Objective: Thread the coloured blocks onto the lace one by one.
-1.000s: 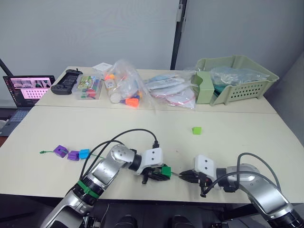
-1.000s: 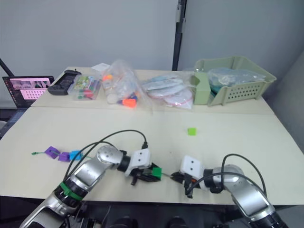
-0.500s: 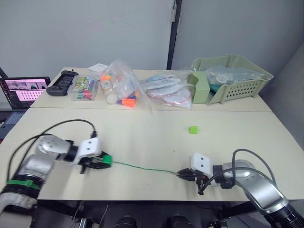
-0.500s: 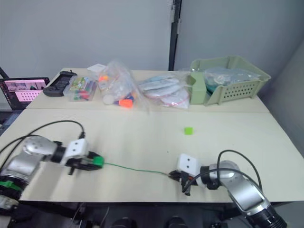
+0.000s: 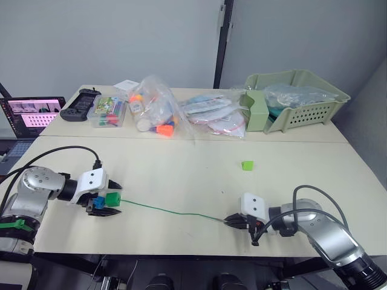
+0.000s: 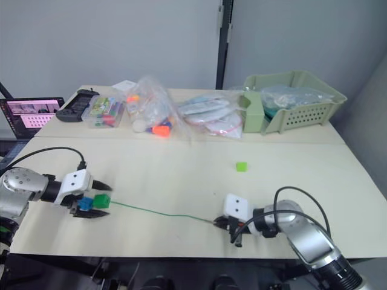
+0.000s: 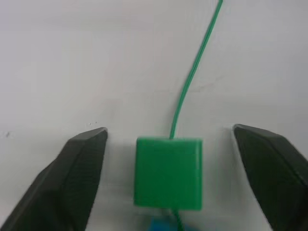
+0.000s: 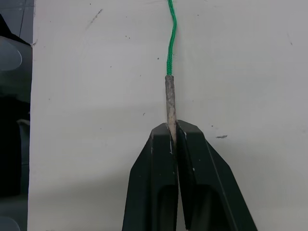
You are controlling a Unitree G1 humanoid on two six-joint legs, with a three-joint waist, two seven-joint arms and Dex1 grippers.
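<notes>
The thin green lace (image 5: 169,210) lies stretched across the pale table (image 5: 199,175), its stiff pale tip (image 8: 170,103) pinched between the closed fingers of the right gripper (image 5: 230,220) near the table's front edge. At the lace's other end, the small dark green plastic cube (image 7: 168,172) sits threaded on the cord, touching a bright blue cube (image 5: 97,202) behind it. The left gripper (image 5: 110,199) straddles the dark green cube with its fingers spread wide, touching neither side.

The dark green cube looks just slid home against the blue one, so this block's threading seems finished. The next move would call for fetching the light green cube (image 5: 247,165), which lies alone well apart toward the far right.

The blue cube is mostly hidden by the left gripper, and any purple cubes beyond it cannot be made out.
</notes>
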